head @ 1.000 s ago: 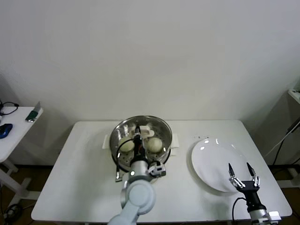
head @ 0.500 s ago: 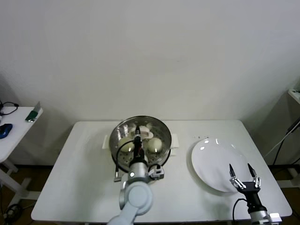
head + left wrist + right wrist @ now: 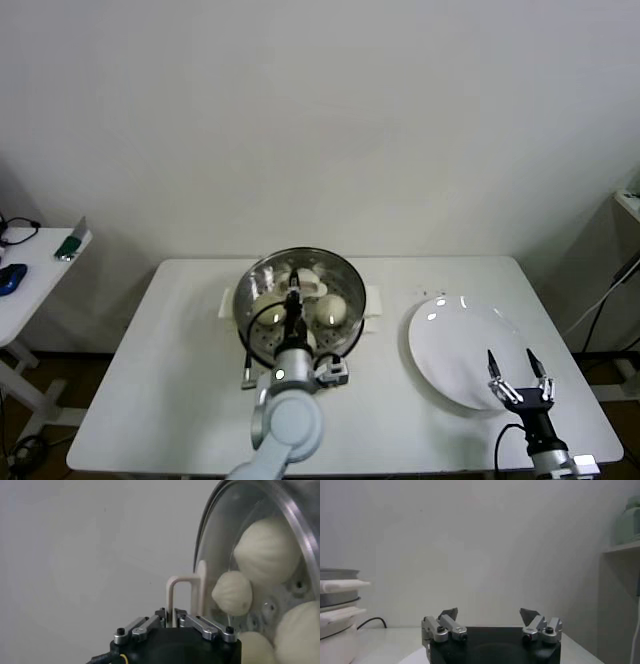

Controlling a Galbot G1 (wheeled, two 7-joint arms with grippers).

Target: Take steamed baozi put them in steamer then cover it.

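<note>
The left gripper is over the steamer, which stands at the middle of the white bench, and its jaws are closed tight on the pale bar handle of the glass lid. In the left wrist view the lid sits right in front of the gripper, and the buns show through the glass, lying on the steel bottom with holes. In the head view two buns are seen inside the steamer, beside the left arm. The right gripper is at the near right of the bench, above the near edge of the white plate, and its jaws stand apart with nothing between them.
</note>
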